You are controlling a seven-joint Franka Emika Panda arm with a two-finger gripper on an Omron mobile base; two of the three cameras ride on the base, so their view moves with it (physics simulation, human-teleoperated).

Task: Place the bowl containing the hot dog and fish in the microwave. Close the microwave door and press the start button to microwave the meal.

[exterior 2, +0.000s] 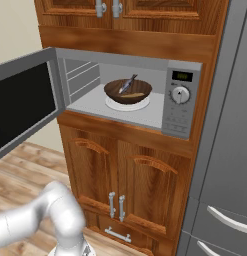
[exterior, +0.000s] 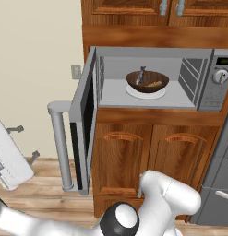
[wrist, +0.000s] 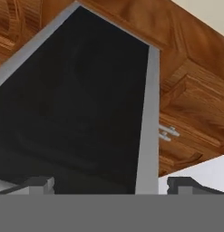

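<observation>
The microwave (exterior: pixel 205 99) (exterior 2: pixel 179 120) stands open in the wooden cabinetry. Inside it the dark-brown bowl (exterior: pixel 147 81) (exterior 2: pixel 128 91) rests on a white turntable, holding the grey fish (exterior: pixel 141 73) (exterior 2: pixel 128 83) and the hot dog (exterior: pixel 154 85) (exterior 2: pixel 136 94). The microwave door (exterior: pixel 83 115) (exterior 2: pixel 22 107) (wrist: pixel 77 99) is swung far out to the left, its bar handle (exterior: pixel 60 143) upright. My gripper (exterior: pixel 25 144) (wrist: pixel 111 186) hangs open left of the handle and apart from it, facing the door's black glass, with nothing between its fingers.
Wooden cupboard doors (exterior: pixel 147 156) (exterior 2: pixel 120 170) sit under the microwave and more cabinets (exterior 2: pixel 110 15) above it. A grey steel appliance (exterior 2: pixel 225 150) with drawers stands at the right. A wall outlet (exterior: pixel 75 71) is behind the door. The floor is wood.
</observation>
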